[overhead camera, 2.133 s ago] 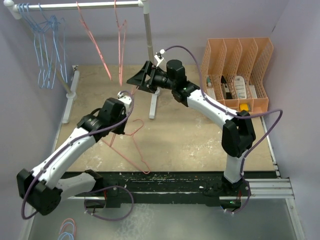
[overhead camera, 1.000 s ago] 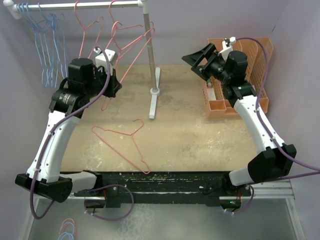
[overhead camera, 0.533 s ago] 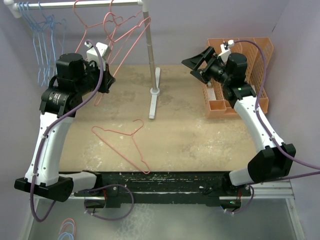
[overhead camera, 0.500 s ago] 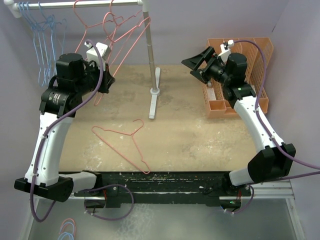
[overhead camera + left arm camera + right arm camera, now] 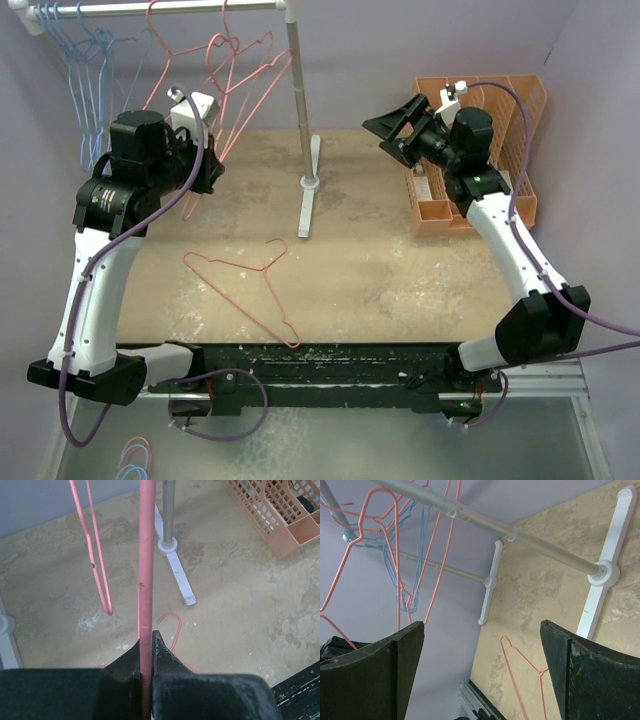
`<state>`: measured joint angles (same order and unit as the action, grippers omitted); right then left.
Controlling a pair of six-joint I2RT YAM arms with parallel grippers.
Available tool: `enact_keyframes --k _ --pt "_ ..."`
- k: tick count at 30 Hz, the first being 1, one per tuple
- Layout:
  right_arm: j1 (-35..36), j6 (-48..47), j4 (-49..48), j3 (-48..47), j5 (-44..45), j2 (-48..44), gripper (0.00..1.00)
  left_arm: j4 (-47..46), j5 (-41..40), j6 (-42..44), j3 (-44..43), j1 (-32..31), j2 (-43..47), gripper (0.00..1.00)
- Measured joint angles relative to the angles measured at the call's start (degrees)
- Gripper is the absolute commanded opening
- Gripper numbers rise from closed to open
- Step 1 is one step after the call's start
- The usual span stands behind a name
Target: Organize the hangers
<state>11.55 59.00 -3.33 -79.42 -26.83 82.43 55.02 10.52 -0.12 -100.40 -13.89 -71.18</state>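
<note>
Hangers: one pink-red wire hanger (image 5: 145,555) is pinched in the left tool (image 5: 146,645), jaws clamped tight on the wire, raised at 10 o'clock over the desk (image 5: 400,270), beside the white pole rack (image 5: 296,80). Can't tell if its hook is on the rail. Light blue wire hangers (image 5: 85,60) are bunched on the rail at 11 o'clock. A loose pink-red hanger (image 5: 230,262) lies flat on the desk at 8 o'clock. The right tool (image 5: 481,625) is spread wide and empty, up at 1 o'clock near the orange slotted file holder (image 5: 520,130).
</note>
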Motion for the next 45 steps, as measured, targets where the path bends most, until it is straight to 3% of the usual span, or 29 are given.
enact_keyframes --k 8,15,25,33,45 --pt "0.0 -0.02 0.04 0.17 -0.37 0.87 1.0 0.37 -4.96 0.46 -0.9 0.39 0.85 0.0" --pt "0.0 -0.02 -0.02 0.17 -1.03 0.94 1.0 -0.52 -4.52 1.31 -2.82 0.39 -0.5 0.0" --pt "0.0 -0.02 -0.02 0.48 -1.25 0.94 1.0 -0.5 -2.64 1.03 -15.47 0.39 -15.91 0.0" --pt "-0.07 -0.02 -0.28 1.95 -1.27 0.94 1.0 4.2 -2.58 -0.07 -31.63 0.39 -28.09 0.0" --pt "-0.72 0.98 -2.62 3.93 -3.02 1.36 1.0 12.07 -2.86 -1.31 -43.25 0.39 -36.44 0.0"
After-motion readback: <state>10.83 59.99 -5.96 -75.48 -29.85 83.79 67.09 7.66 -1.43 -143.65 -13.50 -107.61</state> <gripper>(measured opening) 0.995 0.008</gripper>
